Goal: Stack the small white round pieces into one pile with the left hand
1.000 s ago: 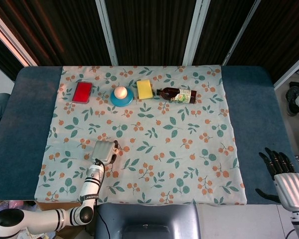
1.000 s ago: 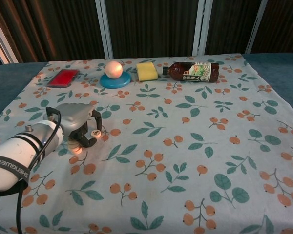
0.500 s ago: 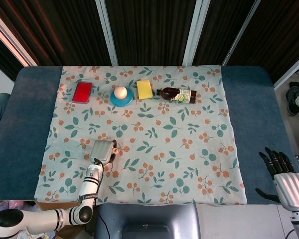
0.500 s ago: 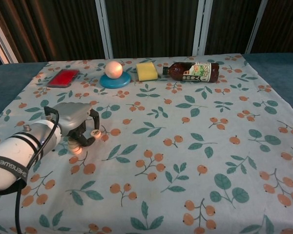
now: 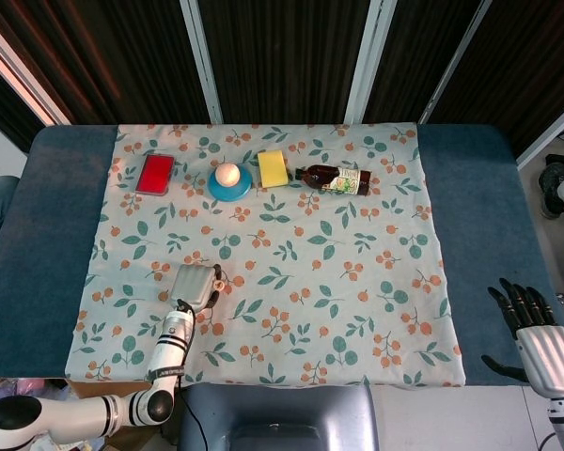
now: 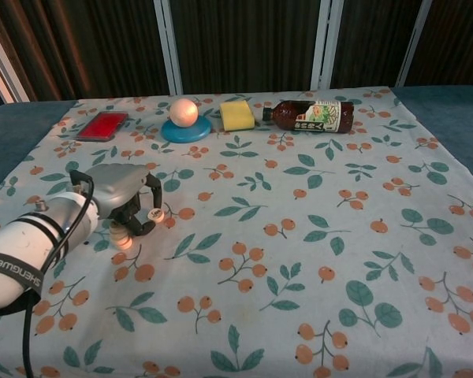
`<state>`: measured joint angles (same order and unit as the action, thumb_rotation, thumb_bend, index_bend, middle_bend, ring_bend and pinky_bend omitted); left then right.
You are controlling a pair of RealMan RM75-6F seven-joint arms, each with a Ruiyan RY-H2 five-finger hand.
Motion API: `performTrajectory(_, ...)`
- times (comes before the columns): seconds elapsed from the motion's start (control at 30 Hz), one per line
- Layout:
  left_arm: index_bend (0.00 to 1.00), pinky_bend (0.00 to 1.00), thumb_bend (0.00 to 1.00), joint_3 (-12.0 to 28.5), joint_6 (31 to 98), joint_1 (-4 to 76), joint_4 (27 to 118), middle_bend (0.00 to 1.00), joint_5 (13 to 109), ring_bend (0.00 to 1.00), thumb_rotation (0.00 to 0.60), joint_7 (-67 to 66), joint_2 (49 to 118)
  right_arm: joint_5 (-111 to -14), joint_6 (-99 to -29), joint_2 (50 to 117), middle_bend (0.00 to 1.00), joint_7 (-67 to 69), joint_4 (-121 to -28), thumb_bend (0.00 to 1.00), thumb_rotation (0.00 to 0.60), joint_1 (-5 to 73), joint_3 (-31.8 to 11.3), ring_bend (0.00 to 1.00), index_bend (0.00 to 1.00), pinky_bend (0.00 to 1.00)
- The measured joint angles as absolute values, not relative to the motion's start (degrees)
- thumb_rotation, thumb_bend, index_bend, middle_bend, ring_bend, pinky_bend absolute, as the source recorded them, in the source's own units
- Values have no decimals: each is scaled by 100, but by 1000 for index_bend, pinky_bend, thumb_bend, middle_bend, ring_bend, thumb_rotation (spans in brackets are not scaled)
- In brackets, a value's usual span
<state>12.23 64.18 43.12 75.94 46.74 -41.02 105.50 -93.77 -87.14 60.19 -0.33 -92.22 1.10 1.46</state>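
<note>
My left hand (image 6: 124, 194) hovers low over the floral cloth at the near left, fingers curled downward. A small white round piece (image 6: 154, 213) sits pinched between its dark fingertips, just above the cloth. Another small white piece (image 6: 119, 231) shows under the palm on the cloth; whether it is a pile cannot be told. In the head view the left hand (image 5: 195, 284) is a grey block, with the white piece (image 5: 219, 281) at its right edge. My right hand (image 5: 536, 332) hangs over the table's right front corner, fingers spread and holding nothing.
Along the far edge lie a red flat case (image 6: 102, 125), a blue dish (image 6: 186, 129) carrying a pale ball (image 6: 183, 110), a yellow sponge (image 6: 237, 115) and a brown bottle (image 6: 313, 116) on its side. The cloth (image 6: 299, 236) covers the table's middle.
My left forearm has drawn slightly to the left. The hand still pinches the white piece at nearly the same spot. The right hand has not moved.
</note>
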Motion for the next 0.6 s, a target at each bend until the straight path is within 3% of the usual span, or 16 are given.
performTrajectory(0.23,540,1000,375,1422,6489,4229,8312,1000,4717,1000,600,-3802,10260,-9399,-8713,6011,0,-59,-9217,69,600,110,158,0,0,0)
performTrajectory(0.6,533,1000,378,1554,6493,4013,9719,1000,4320,1000,600,-3602,9172,-9423,-8720,6014,0,-74,-9224,69,600,105,171,0,0,0)
